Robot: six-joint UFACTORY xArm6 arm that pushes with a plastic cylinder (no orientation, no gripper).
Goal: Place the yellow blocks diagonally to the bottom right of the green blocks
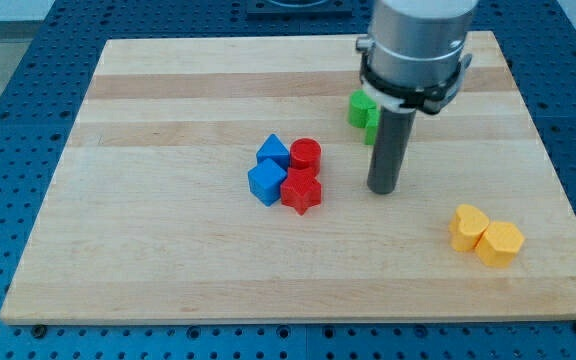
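Observation:
Two yellow blocks lie near the view's bottom right: a heart-like yellow block (467,226) and a yellow hexagon (499,243), touching. Green blocks (362,108) sit above the middle right, partly hidden behind the arm (416,45); their shapes cannot be made out. My tip (383,189) rests on the board just below the green blocks and up-left of the yellow blocks, touching none that I can see.
A cluster sits at the board's middle: two blue blocks (273,152) (265,183), a red cylinder (306,155) and a red star (301,190), to the left of my tip. The wooden board (148,230) lies on a blue perforated table.

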